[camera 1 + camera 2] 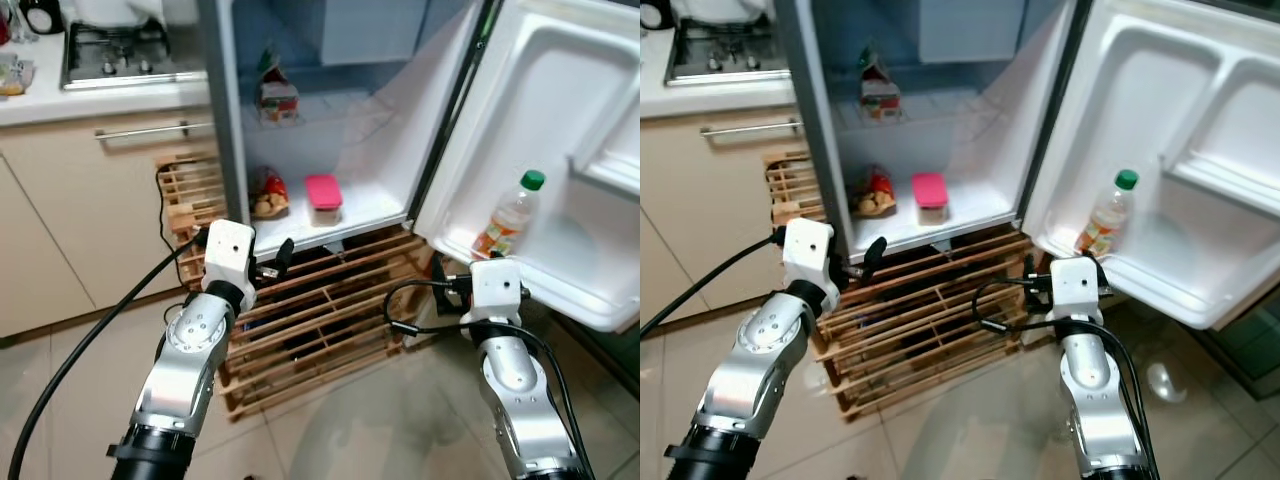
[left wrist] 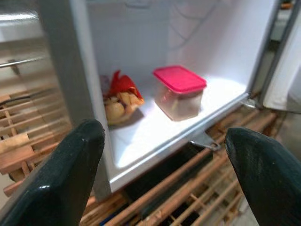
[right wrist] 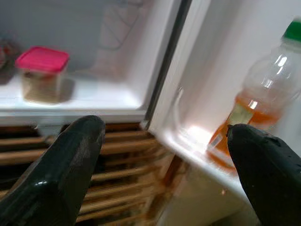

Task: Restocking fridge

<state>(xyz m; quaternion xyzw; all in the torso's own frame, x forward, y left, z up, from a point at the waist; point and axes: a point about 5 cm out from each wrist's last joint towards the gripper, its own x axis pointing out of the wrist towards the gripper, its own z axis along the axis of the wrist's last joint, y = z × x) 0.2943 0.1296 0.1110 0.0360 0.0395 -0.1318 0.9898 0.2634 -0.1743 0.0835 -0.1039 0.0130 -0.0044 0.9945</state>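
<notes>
The fridge stands open, its door (image 1: 560,90) swung out to the right. On the bottom shelf (image 1: 360,215) sit a pink-lidded container (image 1: 323,197) and a red-topped bag of food (image 1: 269,193). A carton (image 1: 277,92) stands on the shelf above. A green-capped bottle of orange drink (image 1: 508,216) stands in the door shelf. My left gripper (image 2: 164,179) is open and empty, just in front of the bottom shelf's left corner. My right gripper (image 3: 164,174) is open and empty, low by the door's hinge edge, close to the bottle (image 3: 251,117).
A wooden slatted pallet (image 1: 320,310) lies under and in front of the fridge. Left of the fridge are a cabinet (image 1: 90,190) and a counter with a gas hob (image 1: 120,50). Black cables (image 1: 90,345) trail from both wrists. Tiled floor lies below.
</notes>
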